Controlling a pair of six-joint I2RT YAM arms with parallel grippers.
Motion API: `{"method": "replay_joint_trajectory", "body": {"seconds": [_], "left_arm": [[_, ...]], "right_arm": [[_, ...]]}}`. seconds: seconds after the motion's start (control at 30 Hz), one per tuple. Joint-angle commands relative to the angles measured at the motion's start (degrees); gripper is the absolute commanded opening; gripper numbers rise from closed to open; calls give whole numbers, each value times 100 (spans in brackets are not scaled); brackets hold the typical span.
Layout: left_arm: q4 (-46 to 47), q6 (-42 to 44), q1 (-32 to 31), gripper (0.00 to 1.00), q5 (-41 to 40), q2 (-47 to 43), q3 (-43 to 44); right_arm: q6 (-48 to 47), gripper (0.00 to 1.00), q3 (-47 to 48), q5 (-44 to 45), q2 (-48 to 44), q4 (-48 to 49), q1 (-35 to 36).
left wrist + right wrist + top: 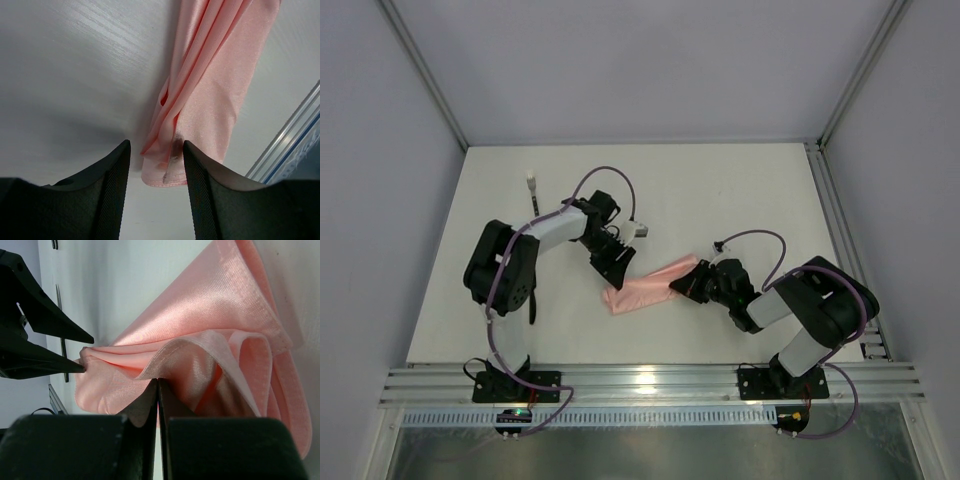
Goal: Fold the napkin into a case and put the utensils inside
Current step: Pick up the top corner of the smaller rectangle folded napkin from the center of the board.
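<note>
The salmon-pink napkin (642, 289) lies mid-table, folded into a narrow, loose wedge. It also shows in the left wrist view (210, 90) and the right wrist view (200, 315). My left gripper (617, 264) is open over its left end, with the hem between the spread fingers (112, 175). A dark streak (172, 150) shows through the fabric there; I cannot tell what it is. My right gripper (158, 382) is shut on a raised fold of the napkin at its right end (686, 286). One slim black utensil (534, 205) lies at the far left, apart from the napkin.
A second dark stick (532, 308) lies partly hidden under the left arm. Aluminium rails run along the table's right edge (832, 225) and front edge (650, 381). Grey walls enclose the white table (720, 190).
</note>
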Motion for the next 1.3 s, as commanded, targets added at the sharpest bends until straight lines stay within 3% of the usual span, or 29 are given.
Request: {"method": "replay_joint_trajectory", "body": {"seconds": [0.0,0.1,0.13,0.23,0.33,0.5,0.83,1.07,1.27], "left_arm": [[-70,-29,23,49,57,31,211],[-288,102,6,43,478,57,203],[-350,129,-3,32,671,40,203],[-518,209,-21,15,769,-57,185],[-527,261,-21,14,655,-215,133],[-571,296,-38,0,699,-364,124],[-825,709,-477,0,1217,-427,168],[-694,701,-1153,0,726,-110,141],[-377,376,-1304,0,278,136,247]], "right_arm": [[-234,4,-79,160,165,-604,53],[-234,4,-97,169,156,-595,62],[-234,4,-88,186,147,-595,62],[-225,4,-97,195,156,-586,62],[-216,4,-97,177,182,-569,62],[-190,4,-106,169,182,-534,53],[-277,4,-36,177,42,-727,106],[-330,4,52,265,-55,-920,176],[-313,7,96,187,-64,-920,246]]}}
